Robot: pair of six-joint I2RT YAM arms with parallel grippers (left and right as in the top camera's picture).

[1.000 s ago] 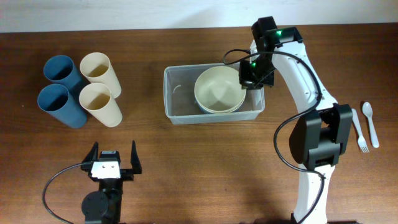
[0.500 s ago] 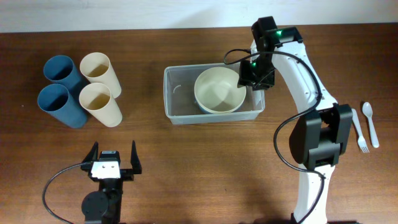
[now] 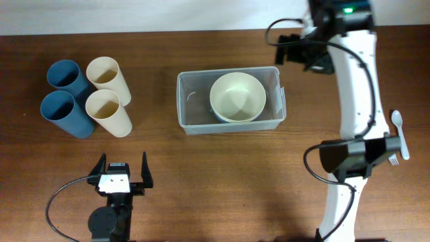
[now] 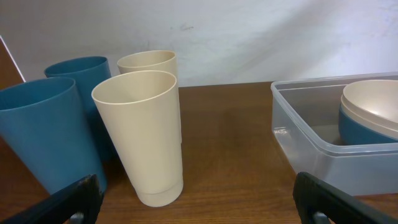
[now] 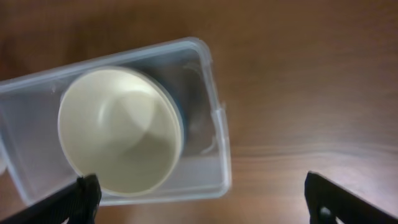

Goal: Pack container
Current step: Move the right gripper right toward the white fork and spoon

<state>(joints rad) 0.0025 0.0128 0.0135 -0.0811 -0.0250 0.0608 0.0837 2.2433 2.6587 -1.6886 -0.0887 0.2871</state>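
Observation:
The clear plastic container (image 3: 182, 101) sits mid-table. In its right half a cream bowl (image 3: 237, 97) rests nested on a blue bowl (image 4: 367, 127). My right gripper (image 3: 301, 54) hangs open above the container's far right corner, holding nothing. In the right wrist view the container (image 5: 217, 124) and the cream bowl (image 5: 115, 134) lie below, and the right gripper (image 5: 202, 205) has its fingertips wide apart. My left gripper (image 3: 123, 167) stays open near the front edge, empty. The left wrist view shows the left gripper (image 4: 198, 205) facing the cups and the container (image 4: 298, 140).
Two blue cups (image 3: 66, 75) and two cream cups (image 3: 107, 111) stand upright at the left. The nearest cream cup (image 4: 144, 134) is just ahead of my left fingers. A white spoon (image 3: 400, 131) and fork (image 3: 388, 144) lie at the right edge.
My right gripper opened and let go of the cream bowl, which now sits in the container. It then rose and drew back to the right. The left arm did not move.

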